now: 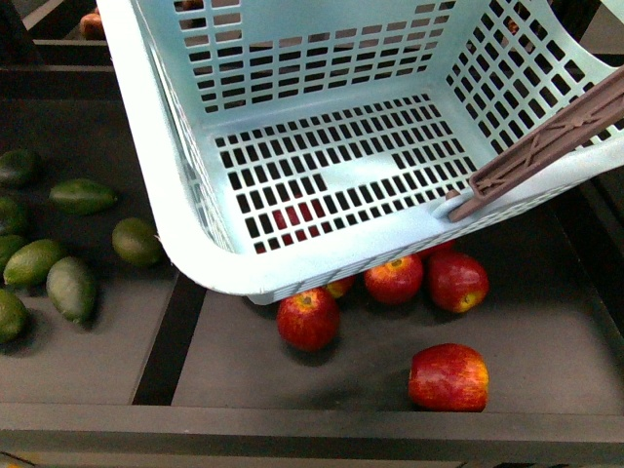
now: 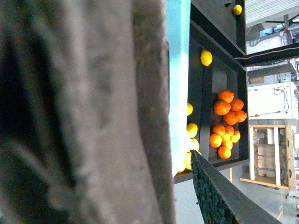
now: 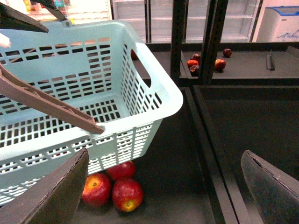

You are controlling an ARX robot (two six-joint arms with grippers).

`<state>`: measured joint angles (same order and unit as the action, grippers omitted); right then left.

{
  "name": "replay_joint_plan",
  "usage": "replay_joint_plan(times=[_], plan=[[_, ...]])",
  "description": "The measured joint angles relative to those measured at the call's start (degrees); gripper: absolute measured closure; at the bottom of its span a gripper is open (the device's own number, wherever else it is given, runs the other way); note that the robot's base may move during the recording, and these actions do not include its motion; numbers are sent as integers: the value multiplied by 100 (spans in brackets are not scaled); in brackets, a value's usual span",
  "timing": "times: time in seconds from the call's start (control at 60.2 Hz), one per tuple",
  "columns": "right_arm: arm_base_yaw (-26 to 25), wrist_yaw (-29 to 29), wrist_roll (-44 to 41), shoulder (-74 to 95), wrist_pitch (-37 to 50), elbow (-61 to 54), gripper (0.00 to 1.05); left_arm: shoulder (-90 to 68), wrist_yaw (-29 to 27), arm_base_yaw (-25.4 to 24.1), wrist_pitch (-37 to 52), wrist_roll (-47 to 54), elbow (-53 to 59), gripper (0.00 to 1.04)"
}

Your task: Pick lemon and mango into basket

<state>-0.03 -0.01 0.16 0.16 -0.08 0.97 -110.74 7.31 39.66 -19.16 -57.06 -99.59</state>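
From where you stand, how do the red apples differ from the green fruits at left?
The red apples are round and glossy; the green fruits are oval, pointed and dull. Some apples are partly hidden by the basket; the green fruits lie in the next compartment, uncovered. Both lie loose on the dark shelf.

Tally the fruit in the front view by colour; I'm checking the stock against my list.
Red apples: 6, some of them partly under the basket; more red shows through its floor.
Green fruit: at least 7; the frame edge cuts some off.
Total: at least 13.
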Motion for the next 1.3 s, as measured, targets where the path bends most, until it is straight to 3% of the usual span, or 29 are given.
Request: replay_joint_plan(times=[0.1,0.15,0.199,0.266,0.382,0.465,0.598,0.781,0.831,0.931,1.047,1.297], plan=[[15,81,103,76,-129,35,9,0,20,0,0,0,0,77],[-33,282,529,498,-997,376,9,0,24,0,0,2,0,77],[-345,44,1130,1119,-1703,699,9,0,20,0,0,-4,0,77],[-944,-525,1644,1764,-1801,909,9,0,15,4,0,20,-2,77],[-2140,-1436,1875,2865,-883,1366,9,0,22,4,0,7,-2,77],[-2855,-1635,1843,3974,90,1735,9,0,-4,4,0,17,-2,77],[-3473,-1467,1606,6236,1582,2387,9,0,-7,-4,0,20,-2,77],[-3974,-708,1281,9029,2621,3539,9,0,22,4,0,20,-2,77],[-4113,-734,1117,9742,2490,3943,9,0,22,4,0,20,-2,77],[-4221,-527,-61,11003,2350,4634,9,0,17,4,0,24,-2,77],[-4273,-297,-1029,11582,2406,5047,9,0,22,4,0,20,-2,77],[-4334,-518,-2643,12517,1711,5991,9,0,2,4,0,22,-2,77]])
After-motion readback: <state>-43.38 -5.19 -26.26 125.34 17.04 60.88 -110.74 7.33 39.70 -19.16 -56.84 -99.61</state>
